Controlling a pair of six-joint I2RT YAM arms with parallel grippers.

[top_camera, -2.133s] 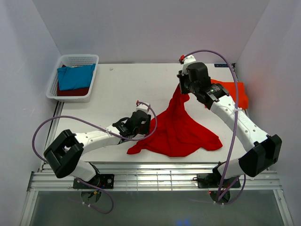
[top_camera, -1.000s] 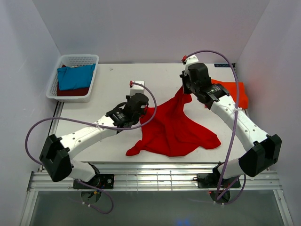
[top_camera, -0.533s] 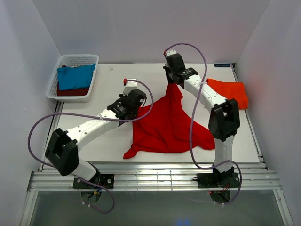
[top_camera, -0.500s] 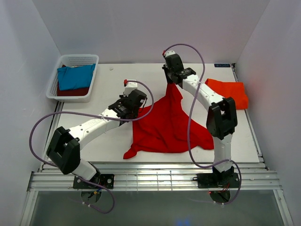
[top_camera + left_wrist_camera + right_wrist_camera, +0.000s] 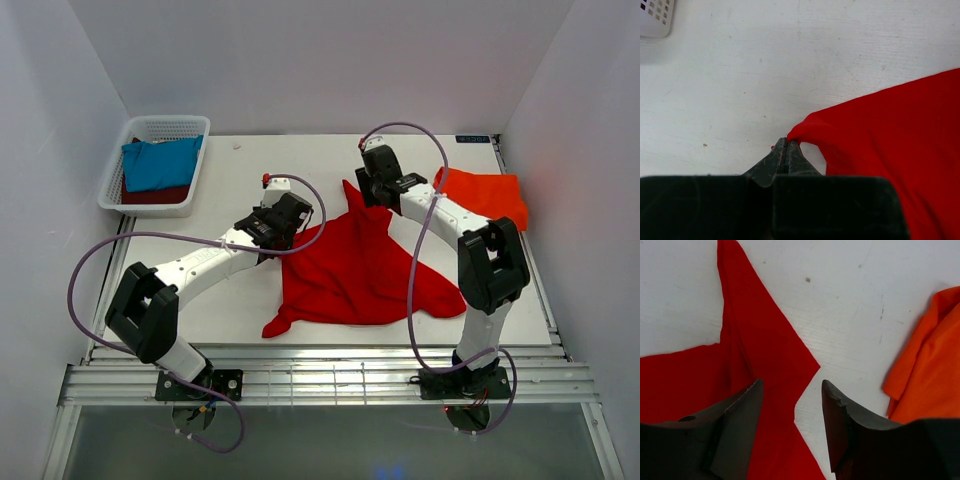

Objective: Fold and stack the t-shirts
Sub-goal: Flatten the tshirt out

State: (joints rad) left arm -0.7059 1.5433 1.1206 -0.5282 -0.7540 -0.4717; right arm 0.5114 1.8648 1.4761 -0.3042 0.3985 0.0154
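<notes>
White table [image 5: 250,300] underneath everything. Spread loosely across its middle, red t-shirt [image 5: 350,270], corners pointing outward. At far right, orange-red t-shirt [image 5: 490,200], lying flat, near the red one but apart from it. At far left, white mesh basket [image 5: 150,209] holding teal-blue t-shirt [image 5: 160,165] over dark maroon t-shirt [image 5: 150,195]. Left gripper [image 5: 786,144] clamped tight on the red t-shirt's left edge. Right gripper [image 5: 791,387] spread wide above that shirt's far corner, gripping nothing.
</notes>
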